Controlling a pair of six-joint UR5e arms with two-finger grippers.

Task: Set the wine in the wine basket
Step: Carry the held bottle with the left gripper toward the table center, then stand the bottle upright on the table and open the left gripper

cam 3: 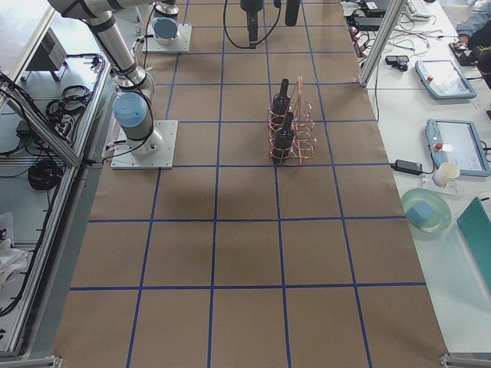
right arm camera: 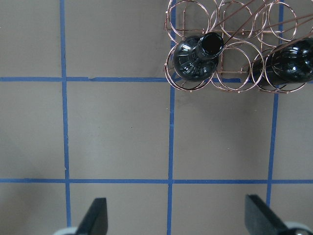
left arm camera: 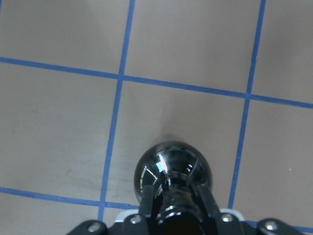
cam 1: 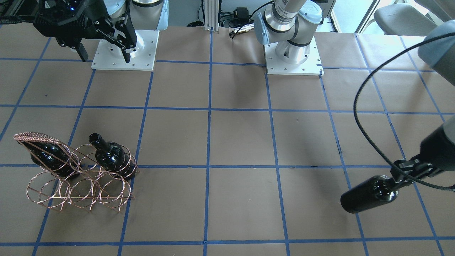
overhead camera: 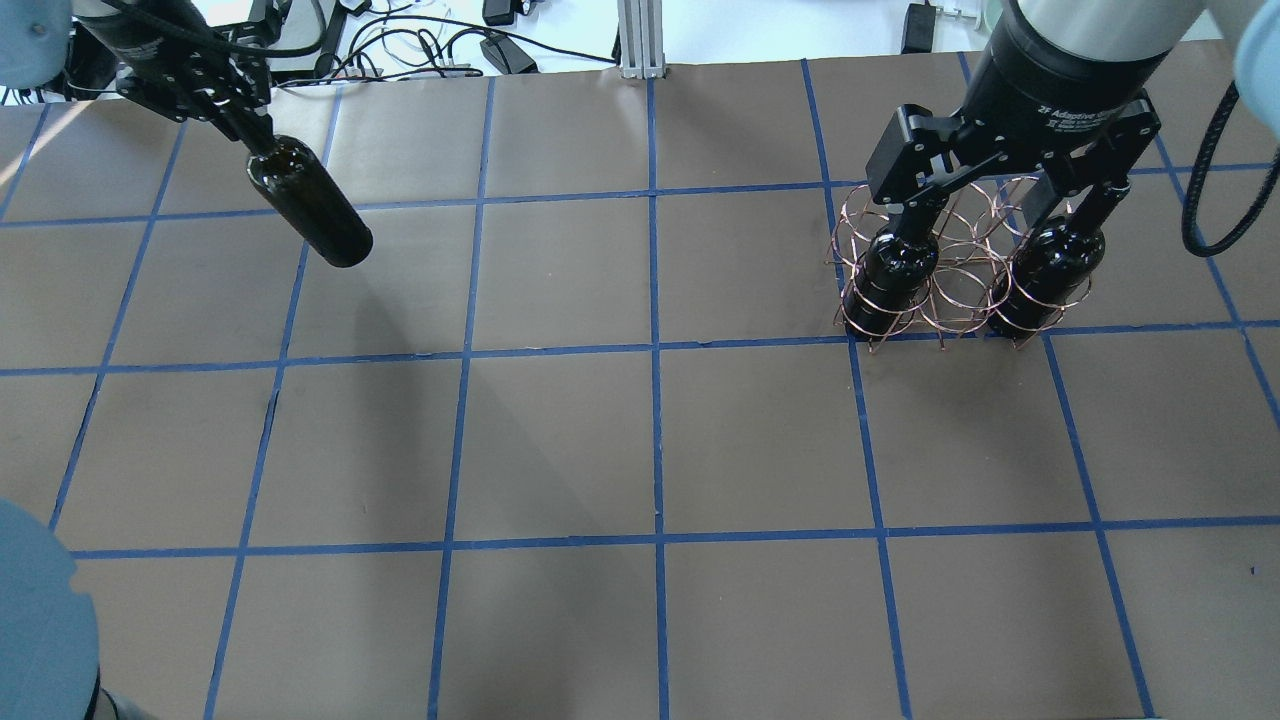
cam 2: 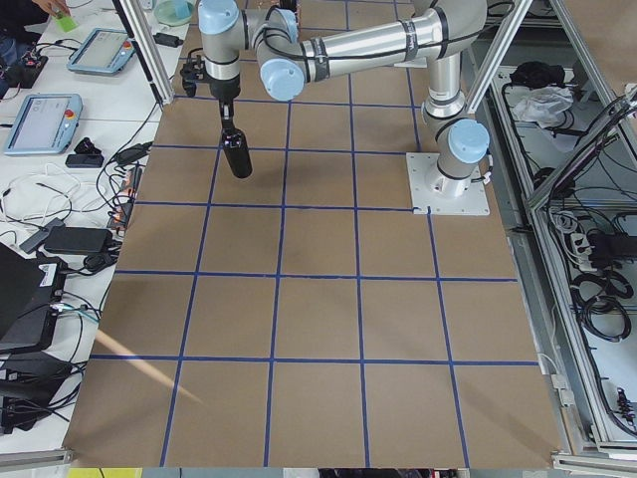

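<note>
left gripper: fingers pinch the neck of the wine, which hangs base down, clear of the table, at the robot's far left. right gripper: fingers spread wide, holding nothing, raised off to one side of the wine basket. basket stands at the robot's right, well apart from the held bottle. two other bottles stand upright in it, apparently in the end rings of one row.
</note>
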